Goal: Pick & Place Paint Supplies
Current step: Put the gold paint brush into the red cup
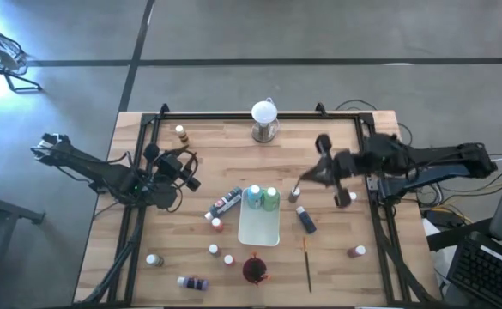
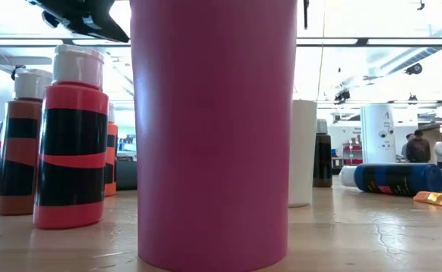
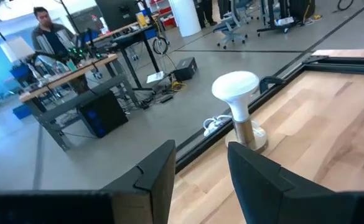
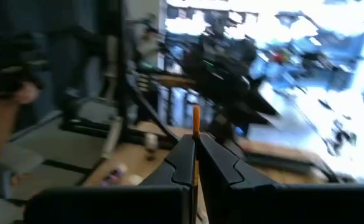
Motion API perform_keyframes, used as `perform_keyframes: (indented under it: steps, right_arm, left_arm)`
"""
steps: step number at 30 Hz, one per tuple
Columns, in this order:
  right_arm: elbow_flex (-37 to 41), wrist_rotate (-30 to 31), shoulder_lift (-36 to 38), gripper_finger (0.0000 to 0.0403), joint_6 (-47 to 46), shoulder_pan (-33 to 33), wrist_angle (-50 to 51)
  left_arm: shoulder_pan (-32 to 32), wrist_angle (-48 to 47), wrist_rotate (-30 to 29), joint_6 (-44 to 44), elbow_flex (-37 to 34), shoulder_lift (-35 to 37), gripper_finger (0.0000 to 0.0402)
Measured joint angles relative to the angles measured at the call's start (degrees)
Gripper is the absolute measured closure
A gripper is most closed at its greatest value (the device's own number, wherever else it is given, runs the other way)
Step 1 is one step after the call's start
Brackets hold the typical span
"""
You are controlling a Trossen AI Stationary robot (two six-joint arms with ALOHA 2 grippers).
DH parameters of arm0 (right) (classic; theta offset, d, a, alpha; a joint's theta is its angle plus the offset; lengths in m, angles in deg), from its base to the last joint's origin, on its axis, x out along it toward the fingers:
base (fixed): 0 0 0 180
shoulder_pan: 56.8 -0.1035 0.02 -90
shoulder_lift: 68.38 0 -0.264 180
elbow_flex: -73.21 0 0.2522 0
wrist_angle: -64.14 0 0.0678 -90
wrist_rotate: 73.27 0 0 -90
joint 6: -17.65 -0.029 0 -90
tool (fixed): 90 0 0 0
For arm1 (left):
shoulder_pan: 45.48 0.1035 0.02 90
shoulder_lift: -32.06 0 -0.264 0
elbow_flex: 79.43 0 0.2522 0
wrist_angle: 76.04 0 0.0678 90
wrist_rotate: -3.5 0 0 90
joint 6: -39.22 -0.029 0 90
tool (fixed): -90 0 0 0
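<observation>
**Brush held high, easy to lose**

Right fingers [image 4: 195, 163] pinch a thin brush [image 4: 195, 127] above the worktop [image 1: 336, 262]; the left fingers [image 3: 200, 180] stand apart, empty. Slipping is the risk (narrow handle), or missing the red cup [image 1: 255, 269].

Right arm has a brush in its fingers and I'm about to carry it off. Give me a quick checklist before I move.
1. Grip: right gripper shut on the thin orange wooden-handled brush: ok.
2. Bristle end of that brush clear of the table: ok.
3. Dark red round cup standing upright: ok.
4. Left gripper open, empty, off to the left side: ok.
5. White rectangular tray has free room beside the teal paint bottle and green paint bottle: ok.
</observation>
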Motion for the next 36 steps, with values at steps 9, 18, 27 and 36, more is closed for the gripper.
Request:
perform_keyframes:
  steps: [9, 18, 27, 36]
  right_arm:
    - [0.0, 2.6, -7.2, 0.0395, 1.6, -11.7, -11.1]
    - [-4.2, 4.9, -15.0, 0.0395, 1.8, -17.5, -15.3]
    - [-11.0, 4.9, -25.0, 0.0395, 1.4, -19.1, -16.0]
    - [-15.8, 4.9, -31.7, 0.0395, 0.6, -20.4, -16.1]
  left_arm:
    - [0.0, 0.1, 1.4, 0.3, -1.6, 0.0, 0.0248]
    - [0.0, 0.2, 1.3, 0.2, -2.6, 0.0, 0.0248]
    - [0.0, 0.3, 1.2, 0.1, -2.7, 0.0, 0.0248]
    - [0.0, 0.3, 1.3, 0.3, -2.7, 0.0, 0.0248]
